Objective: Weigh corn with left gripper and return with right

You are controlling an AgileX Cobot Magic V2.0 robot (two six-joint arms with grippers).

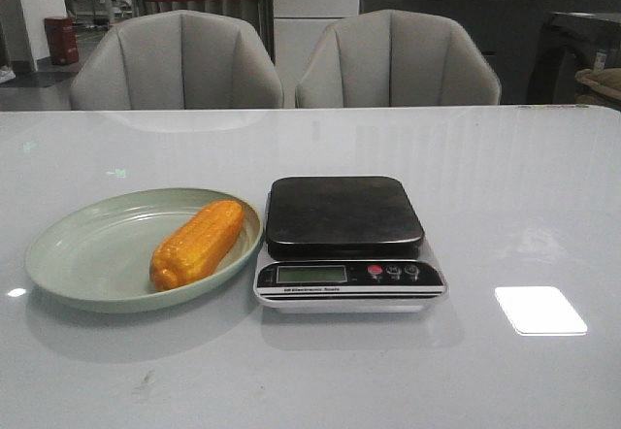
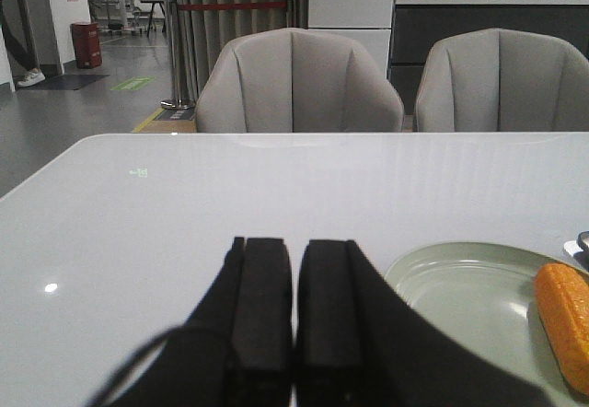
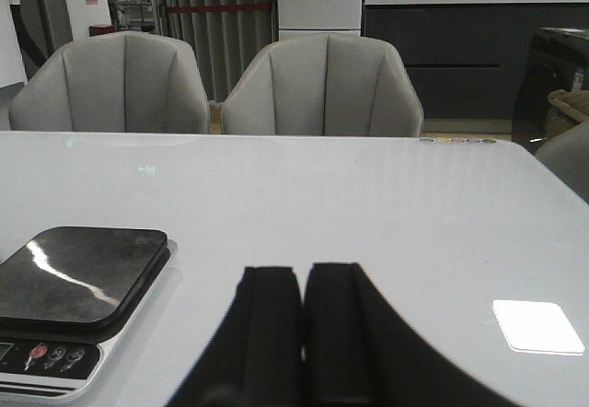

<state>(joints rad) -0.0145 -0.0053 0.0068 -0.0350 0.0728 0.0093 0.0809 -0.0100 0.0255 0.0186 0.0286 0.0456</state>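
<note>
Corn (image 1: pixel 197 245) lay slantwise on the green plate (image 1: pixel 78 245), just beside the scale (image 1: pixel 345 243) (platform bare); left gripper (image 2: pixel 294 319) and right gripper (image 3: pixel 303 329) both had fingers slightly apart; the left should spread wide and grasp mid-cob, across its length.

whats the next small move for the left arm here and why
Probably open the left gripper and swing it toward the corn. Its fingers sit slightly apart with nothing between them, short of the green plate, where the corn lies untouched. The scale platform beside the plate is bare, so weighing has not begun.
</note>
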